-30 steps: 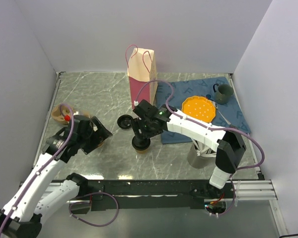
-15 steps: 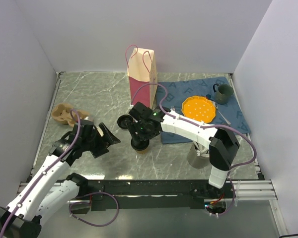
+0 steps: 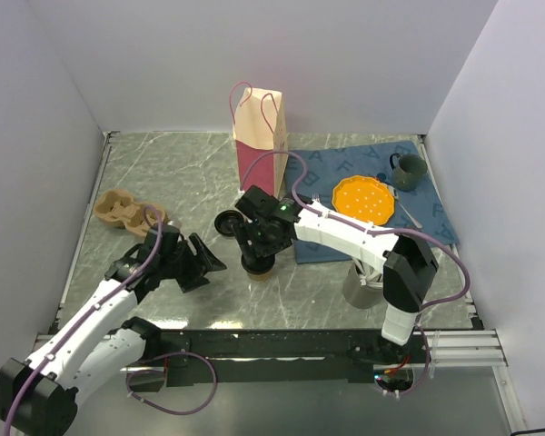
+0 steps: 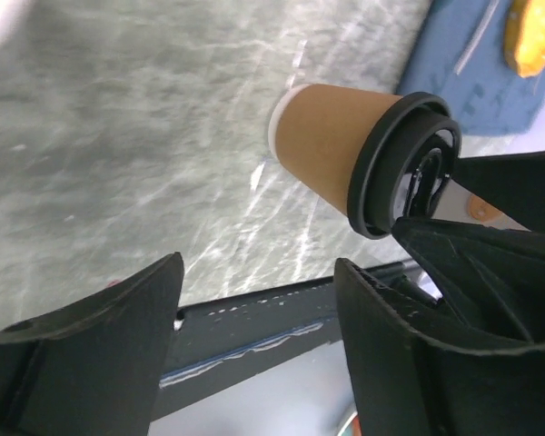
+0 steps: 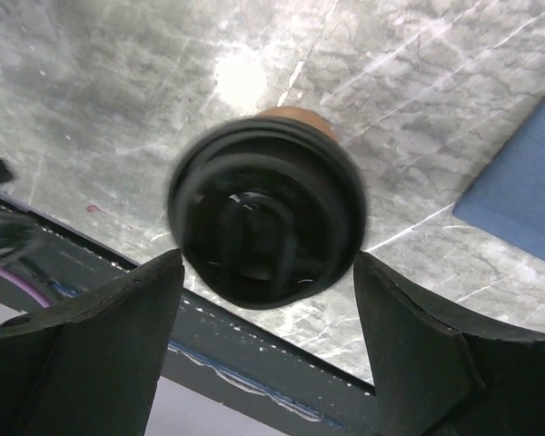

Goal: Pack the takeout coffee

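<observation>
The takeout coffee (image 4: 325,150), a small brown kraft cup with a black lid (image 5: 266,221), stands on the marble table (image 3: 163,173) near its front middle. In the top view it (image 3: 258,269) is mostly hidden under my right gripper (image 3: 257,251). My right gripper (image 5: 265,272) is open and hovers over the lid, one finger on each side, not closed on it. My left gripper (image 3: 203,260) is open and empty just left of the cup; in its wrist view (image 4: 254,272) the cup lies ahead. The tall paper bag (image 3: 259,136) stands upright at the back.
A loose black lid (image 3: 227,222) lies just left of the right gripper. A cardboard cup carrier (image 3: 118,209) sits at the left. A blue cloth (image 3: 409,209) holds an orange plate (image 3: 364,198), a fork (image 3: 409,213) and a green mug (image 3: 407,171). A metal cup (image 3: 360,287) stands front right.
My left arm has swung right and forward, bringing its open gripper close to the cup. My right gripper barely moved and stayed over the cup's lid.
</observation>
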You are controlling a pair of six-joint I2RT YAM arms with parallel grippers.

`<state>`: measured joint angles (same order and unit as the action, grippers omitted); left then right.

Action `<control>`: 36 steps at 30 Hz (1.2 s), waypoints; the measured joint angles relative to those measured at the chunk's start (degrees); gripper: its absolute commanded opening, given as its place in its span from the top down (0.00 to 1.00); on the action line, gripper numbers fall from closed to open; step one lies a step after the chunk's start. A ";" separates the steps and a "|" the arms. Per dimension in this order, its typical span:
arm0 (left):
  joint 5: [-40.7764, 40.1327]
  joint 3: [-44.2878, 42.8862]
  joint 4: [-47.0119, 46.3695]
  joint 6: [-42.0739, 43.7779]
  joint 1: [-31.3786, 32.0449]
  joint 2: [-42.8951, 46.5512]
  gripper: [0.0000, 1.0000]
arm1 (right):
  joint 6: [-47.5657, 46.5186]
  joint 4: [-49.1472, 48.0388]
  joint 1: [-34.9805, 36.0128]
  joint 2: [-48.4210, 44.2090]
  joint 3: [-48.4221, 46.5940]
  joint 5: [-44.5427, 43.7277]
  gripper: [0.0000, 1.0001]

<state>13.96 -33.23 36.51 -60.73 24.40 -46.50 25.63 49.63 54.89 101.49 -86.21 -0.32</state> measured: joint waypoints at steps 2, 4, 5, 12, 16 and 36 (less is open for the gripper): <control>1.66 1.44 -3.56 -0.26 0.00 -0.66 0.33 | 0.09 0.50 0.00 0.00 -0.96 -0.37 0.17; 3.15 2.73 -7.02 -0.66 0.00 -1.55 0.33 | 0.07 0.74 -0.02 0.00 -1.88 -0.66 0.17; 3.63 3.15 -8.24 -0.72 0.00 -1.95 0.32 | 0.04 0.76 -0.02 0.00 -2.23 -0.79 0.17; 6.54 3.98 -16.98 -1.31 0.13 -6.82 0.31 | -0.02 1.55 -0.17 0.15 -3.06 -1.86 0.16; 7.21 4.17 -20.37 -1.55 0.96 -8.44 0.32 | -0.24 1.66 -0.39 0.35 -3.06 -1.88 0.16; 4.28 6.08 -26.49 -4.48 7.72 -14.47 0.39 | -1.11 -0.66 -1.31 2.58 -1.49 -0.87 0.21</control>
<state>18.24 -27.16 10.02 -65.21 32.12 -60.97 24.51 48.97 53.58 104.07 -87.70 -1.19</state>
